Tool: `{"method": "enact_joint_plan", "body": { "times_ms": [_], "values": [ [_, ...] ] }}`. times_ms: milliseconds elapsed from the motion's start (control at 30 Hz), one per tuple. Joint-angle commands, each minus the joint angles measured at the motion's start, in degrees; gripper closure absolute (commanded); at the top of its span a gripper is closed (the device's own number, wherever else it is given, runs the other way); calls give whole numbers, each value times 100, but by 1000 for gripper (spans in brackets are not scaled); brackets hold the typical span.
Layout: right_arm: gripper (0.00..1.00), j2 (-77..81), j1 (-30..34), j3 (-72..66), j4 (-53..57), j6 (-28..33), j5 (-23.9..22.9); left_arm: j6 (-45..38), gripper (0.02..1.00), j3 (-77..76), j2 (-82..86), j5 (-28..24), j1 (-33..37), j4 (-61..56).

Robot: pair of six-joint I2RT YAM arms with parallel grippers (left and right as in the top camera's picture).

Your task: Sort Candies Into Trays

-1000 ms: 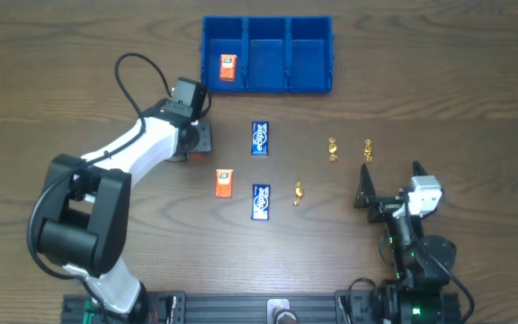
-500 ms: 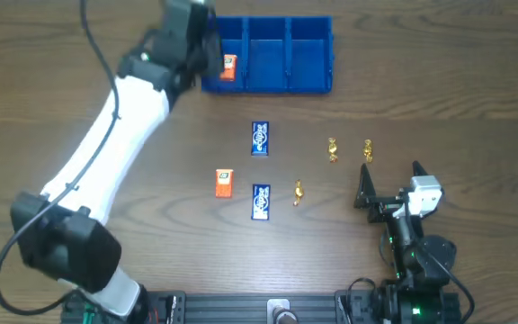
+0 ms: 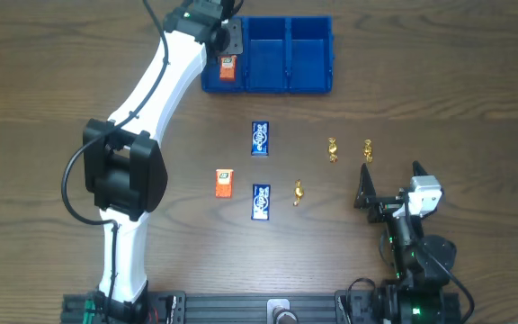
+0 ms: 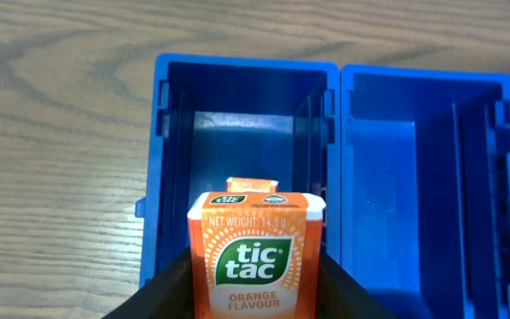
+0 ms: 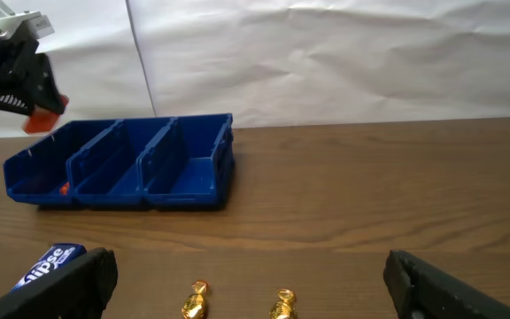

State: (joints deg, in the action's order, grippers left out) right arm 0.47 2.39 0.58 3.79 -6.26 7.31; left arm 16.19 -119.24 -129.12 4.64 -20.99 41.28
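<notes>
Wood-grain table (image 3: 475, 81), with a white backdrop (image 5: 343, 53) behind its far edge. A blue tray (image 3: 266, 87) with three compartments side by side sits at the far centre of the table.

Left arm: stretched out to the tray's left end. The left end effector (image 4: 257, 301) is pinching an orange box (image 4: 257, 252) by its two sides. The box is upright, label toward the wrist camera. In the right wrist view it hangs above the tray rim at the left compartment, clear of the walls. A second orange box (image 3: 227, 67) lies flat on the floor of that same left compartment, and the held box partly hides it in the left wrist view.

Loose on the table, mid area:
- A third orange box (image 3: 225, 183), well apart from the tray.
- A lower blue bar (image 3: 261, 202), just right of the third orange box.
- An upper blue bar (image 3: 260, 139), between the lower bar and the tray.
- A single gold candy (image 3: 299, 192), just right of the lower bar.
- A left gold candy (image 3: 333, 149) and a right gold candy (image 3: 367, 149), side by side and apart, farther right.

Right arm: folded close to its base at the right. The right end effector (image 3: 390, 175) has its fingers spread wide and sits well above the table, near the pair of gold candies but touching neither.
</notes>
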Motion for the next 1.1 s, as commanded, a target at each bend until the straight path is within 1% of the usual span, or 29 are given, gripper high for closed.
{"method": "enact_joint_plan", "body": {
  "times_ms": [33, 67, 167, 233, 300, 367, 400, 533, 633, 700, 900, 1100],
  "values": [
    [3, -31, 26, -13, 17, 35, 28, 9, 253, -125, 155, 144, 46, -11],
    [1, -31, 26, -13, 17, 35, 28, 9, 200, -120, 282, 221, 39, 46],
    [1, -31, 26, -13, 17, 35, 28, 17, 145, 538, 1211, 326, 31, -258],
    [3, -31, 26, -13, 17, 35, 28, 118, 134, 1541, 2133, 302, 9, -634],
    [3, -31, 26, -13, 17, 35, 28, 190, 132, 2951, 3246, 323, -146, -1012],
    [3, -31, 26, -13, 17, 35, 28, 365, 130, 4168, 4000, 330, -415, -1200],
    [3, -31, 26, -13, 17, 35, 28, 566, 132, 4811, 4299, 352, -660, -1198],
    [3, -31, 24, -13, 17, 35, 28, 1449, 145, 6177, 4387, 651, -1609, -1438],
    [3, -31, 26, -13, 17, 35, 28, 1965, 148, 6640, 4059, 645, -1985, -1749],
    [3, -31, 26, -13, 17, 35, 28, 2273, 152, 6738, 3801, 575, -2024, -1746],
    [3, -31, 26, -13, 17, 35, 31, 2468, 165, 6741, 3333, 356, -2017, -1727],
    [3, -31, 26, -13, 15, 35, 28, 2588, 183, 6745, 3324, 275, -1950, -1285]
  ]
}}
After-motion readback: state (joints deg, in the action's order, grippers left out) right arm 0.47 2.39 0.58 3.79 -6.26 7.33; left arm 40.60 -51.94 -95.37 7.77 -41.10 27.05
